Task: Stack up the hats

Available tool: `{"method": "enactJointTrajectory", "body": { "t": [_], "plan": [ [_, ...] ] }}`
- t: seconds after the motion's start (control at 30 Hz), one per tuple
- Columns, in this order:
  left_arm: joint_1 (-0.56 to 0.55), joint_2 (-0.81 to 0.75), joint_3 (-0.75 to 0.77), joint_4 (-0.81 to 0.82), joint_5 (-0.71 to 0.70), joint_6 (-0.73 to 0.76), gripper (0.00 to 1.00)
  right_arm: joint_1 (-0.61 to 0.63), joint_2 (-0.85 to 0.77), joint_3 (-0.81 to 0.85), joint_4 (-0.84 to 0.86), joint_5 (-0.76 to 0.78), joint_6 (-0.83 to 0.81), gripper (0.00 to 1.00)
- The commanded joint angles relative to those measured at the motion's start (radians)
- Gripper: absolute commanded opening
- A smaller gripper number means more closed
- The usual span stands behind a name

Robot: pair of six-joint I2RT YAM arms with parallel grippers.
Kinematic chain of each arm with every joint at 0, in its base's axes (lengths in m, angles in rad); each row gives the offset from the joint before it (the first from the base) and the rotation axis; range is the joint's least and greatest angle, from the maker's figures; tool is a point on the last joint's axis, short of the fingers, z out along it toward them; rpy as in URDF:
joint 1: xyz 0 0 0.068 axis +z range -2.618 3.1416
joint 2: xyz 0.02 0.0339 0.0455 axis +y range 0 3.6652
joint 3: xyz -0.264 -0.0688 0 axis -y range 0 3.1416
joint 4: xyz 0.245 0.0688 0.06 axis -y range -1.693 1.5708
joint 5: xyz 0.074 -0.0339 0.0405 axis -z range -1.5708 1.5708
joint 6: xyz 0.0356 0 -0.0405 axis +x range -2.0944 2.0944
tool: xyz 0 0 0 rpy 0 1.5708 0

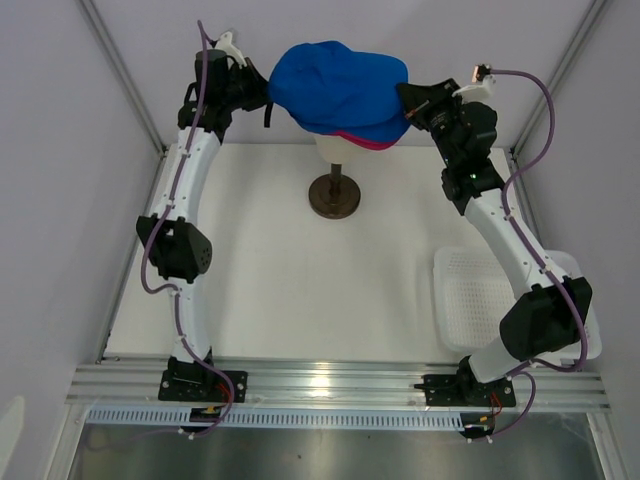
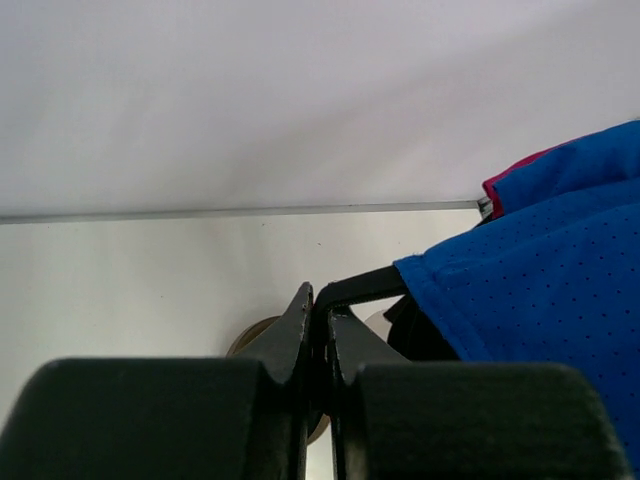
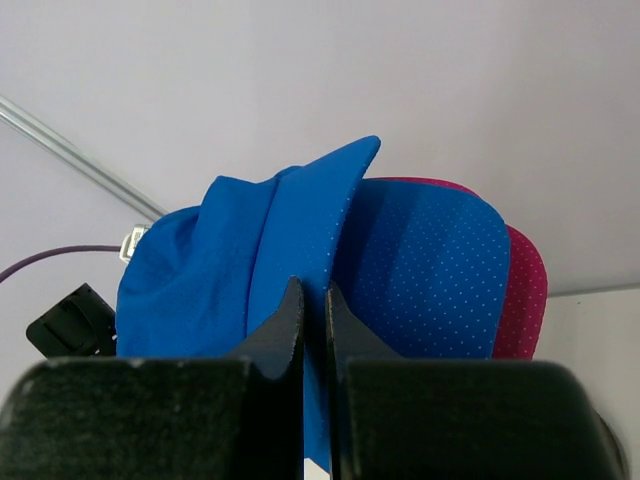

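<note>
The hats sit piled on a cream mannequin head [image 1: 335, 152] at the back middle of the table. A royal blue hat [image 1: 335, 85] lies on top, with a magenta-pink hat [image 1: 365, 140] showing as a thin edge beneath. My left gripper [image 1: 262, 92] is at the pile's left, shut on the black back strap [image 2: 362, 285] of the top blue hat [image 2: 540, 300]. My right gripper [image 1: 405, 97] is at the pile's right, shut on that hat's blue brim [image 3: 315, 225]. Beside it in the right wrist view are another blue brim [image 3: 430, 270] and the pink hat [image 3: 525, 290].
The mannequin head stands on a dark round base [image 1: 335, 197]. A white mesh basket [image 1: 480, 300] lies at the right near side, under my right arm. Pale enclosure walls close the back and both sides.
</note>
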Motion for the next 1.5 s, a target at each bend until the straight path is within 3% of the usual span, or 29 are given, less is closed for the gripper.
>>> {"method": "enactJointTrajectory", "body": {
  "t": [0.0,0.2,0.27,0.33,0.43,0.6,0.87,1.17,1.47],
  "plan": [
    [0.026,0.054,0.042,-0.064,-0.088,0.039,0.08,-0.044,-0.012,-0.049,-0.235,0.172,-0.148,0.00],
    [0.023,0.078,0.035,-0.081,0.038,0.019,0.09,-0.044,-0.052,-0.118,-0.212,0.135,-0.159,0.00],
    [0.014,0.061,0.043,-0.073,0.093,0.014,0.08,-0.095,-0.043,-0.077,-0.209,-0.057,-0.036,0.00],
    [0.008,0.030,0.037,-0.064,0.087,0.023,0.07,-0.115,-0.036,-0.038,-0.183,-0.139,0.028,0.00],
    [0.007,-0.030,0.043,-0.058,0.092,0.046,0.09,-0.095,-0.035,0.060,-0.204,-0.146,0.020,0.00],
    [0.017,-0.087,0.089,-0.041,0.047,0.063,0.13,-0.072,-0.073,0.089,-0.152,-0.146,0.040,0.00],
    [0.046,-0.131,0.124,0.048,0.061,-0.049,0.12,-0.078,-0.076,0.124,-0.058,-0.207,0.144,0.00],
    [0.069,-0.145,0.124,0.059,0.118,-0.107,0.13,-0.057,-0.099,0.106,0.083,-0.181,0.254,0.00],
    [0.070,-0.065,0.161,0.121,0.167,-0.201,0.14,-0.063,-0.164,0.080,-0.024,0.015,0.208,0.00]
  ]
}}
